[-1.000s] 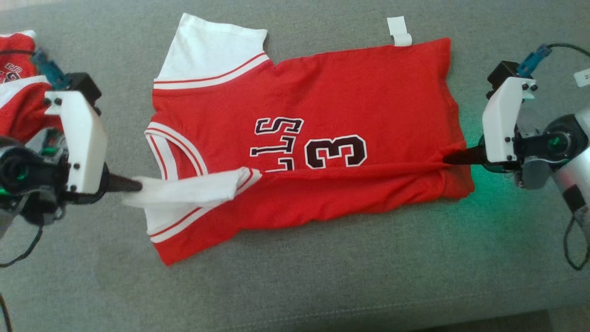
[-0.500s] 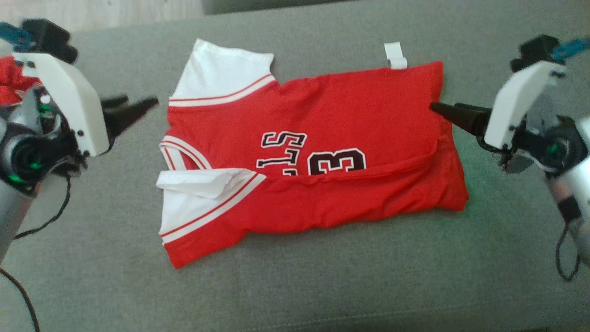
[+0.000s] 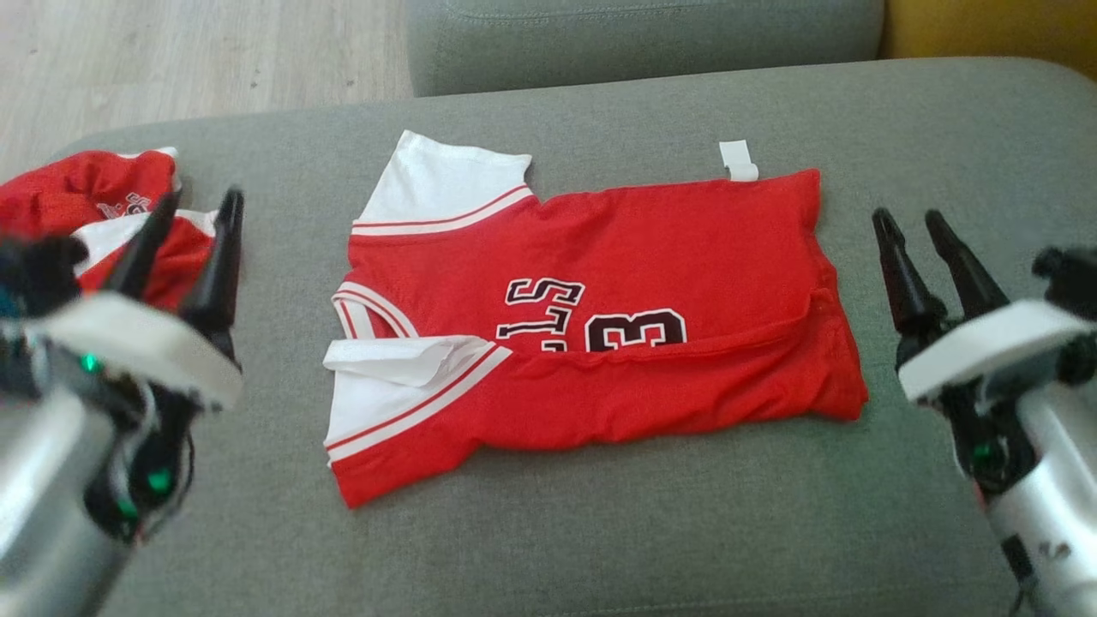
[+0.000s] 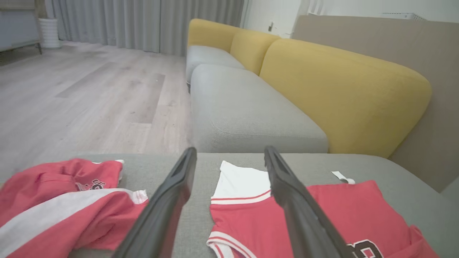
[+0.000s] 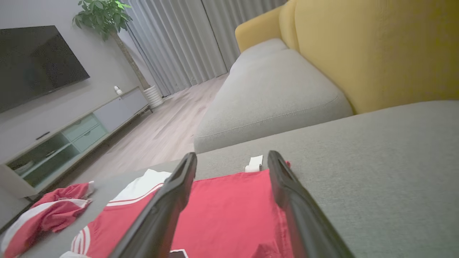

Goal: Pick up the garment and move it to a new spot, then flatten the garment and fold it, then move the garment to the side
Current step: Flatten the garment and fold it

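Garments (image 3: 617, 283), two, on sofa (image 3: 600, 548), one crumpled jersey (image 3: 86, 184), left gripper (image 3: 202, 197) and right gripper (image 3: 906, 215) spread, empty.

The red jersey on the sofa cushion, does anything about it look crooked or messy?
Yes. The jersey has its near edge folded over unevenly, hiding part of its lettering. The near white sleeve lies crumpled on top, and a white tag sticks out past the far edge.
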Available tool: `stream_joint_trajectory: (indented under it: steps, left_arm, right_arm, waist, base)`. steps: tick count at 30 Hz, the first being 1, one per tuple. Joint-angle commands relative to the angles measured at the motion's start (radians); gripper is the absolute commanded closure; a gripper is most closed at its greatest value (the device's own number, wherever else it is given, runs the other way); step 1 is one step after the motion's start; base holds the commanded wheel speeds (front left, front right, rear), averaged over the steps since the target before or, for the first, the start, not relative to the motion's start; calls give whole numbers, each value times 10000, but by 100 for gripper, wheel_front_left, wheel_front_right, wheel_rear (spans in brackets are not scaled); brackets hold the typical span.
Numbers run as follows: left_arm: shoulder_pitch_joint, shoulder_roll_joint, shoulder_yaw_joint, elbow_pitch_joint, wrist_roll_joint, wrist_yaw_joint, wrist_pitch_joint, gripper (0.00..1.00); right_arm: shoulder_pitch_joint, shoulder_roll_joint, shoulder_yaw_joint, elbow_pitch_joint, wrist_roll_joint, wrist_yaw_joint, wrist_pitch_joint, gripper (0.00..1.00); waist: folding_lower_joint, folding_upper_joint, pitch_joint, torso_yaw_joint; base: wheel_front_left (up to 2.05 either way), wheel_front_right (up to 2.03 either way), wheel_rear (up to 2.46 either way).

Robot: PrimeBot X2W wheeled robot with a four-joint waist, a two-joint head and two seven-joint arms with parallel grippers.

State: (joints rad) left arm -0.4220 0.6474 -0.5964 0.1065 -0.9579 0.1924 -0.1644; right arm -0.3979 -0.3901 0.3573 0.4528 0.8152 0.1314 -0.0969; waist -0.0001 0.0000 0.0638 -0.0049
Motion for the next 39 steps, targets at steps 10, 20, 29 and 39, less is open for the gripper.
stream_joint_trajectory:
  steps: [10, 20, 29, 39]
  left_arm:
    - [1983, -238, -35, -767, 766, 1261, -711, 0]
    - [2143, -883, -1066, 224, 681, 1266, 362, 0]
    - [2018, -1124, -1233, 614, -99, 1105, 1632, 0]
    - [1609, -1543, -1482, 1392, -406, 753, 2242, 0]
  right_arm:
    - [1123, 533, -708, -262, -2266, -7, 870, 0]
    - [1632, 1005, -1869, -292, -3531, -7, 2911, 0]
    - [1933, 1593, -2551, -607, -4231, -7, 4230, 0]
    - [1786, 2055, -2772, -646, -4703, -7, 4853, 0]
  waist:
    - [1, 0, 353, 29]
    - [1, 0, 846, 211]
    - [1, 0, 1050, 211]
    - [1, 0, 1358, 107]
  base:
    - [0, 0, 0]
    - [0, 0, 0]
    - [0, 0, 0]
    - [0, 0, 0]
